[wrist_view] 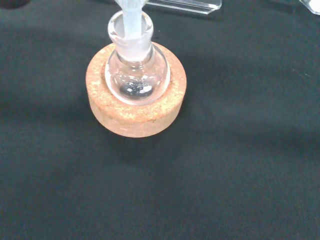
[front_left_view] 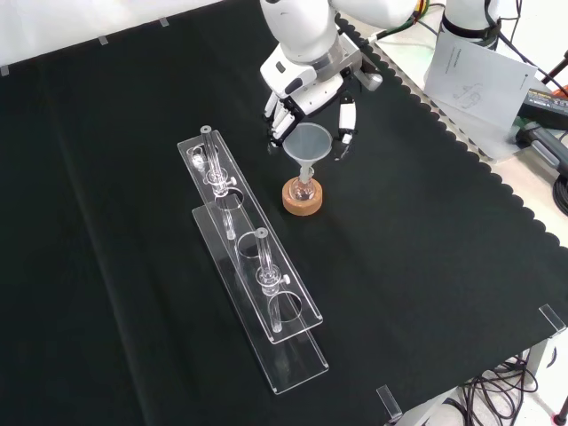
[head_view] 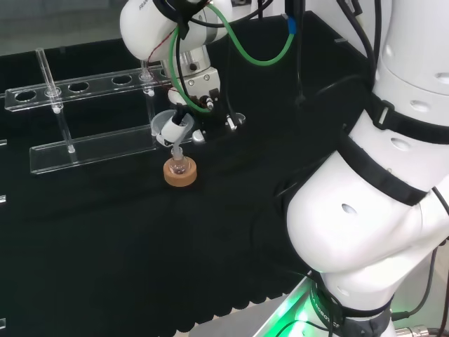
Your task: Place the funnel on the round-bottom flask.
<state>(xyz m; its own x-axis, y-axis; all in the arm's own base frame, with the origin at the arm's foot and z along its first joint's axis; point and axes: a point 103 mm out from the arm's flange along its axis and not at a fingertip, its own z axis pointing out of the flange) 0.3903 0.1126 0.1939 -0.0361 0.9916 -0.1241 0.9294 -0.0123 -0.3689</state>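
A small round-bottom flask (front_left_view: 303, 189) sits upright in a cork ring stand (front_left_view: 303, 201) on the black cloth. A clear funnel (front_left_view: 309, 144) stands with its stem down inside the flask's neck (wrist_view: 130, 35); the same funnel (head_view: 168, 128) looks slightly tilted in the head view. The hand (front_left_view: 306, 84) hovers just above and behind the funnel, with its fingers (front_left_view: 280, 117) beside one side of the cone and its thumb (front_left_view: 344, 122) a little off the other side. The fingers hang fairly straight and I see no grip on the funnel. A dark speck lies in the flask's bulb (wrist_view: 136, 89).
A long clear two-tier plastic rack (front_left_view: 253, 266) with holes and clear posts stands on the cloth left of the flask in the front view. Papers (front_left_view: 475, 71) and cables lie beyond the cloth's scalloped right edge. The arm's white links (head_view: 379, 182) rise at the right of the head view.
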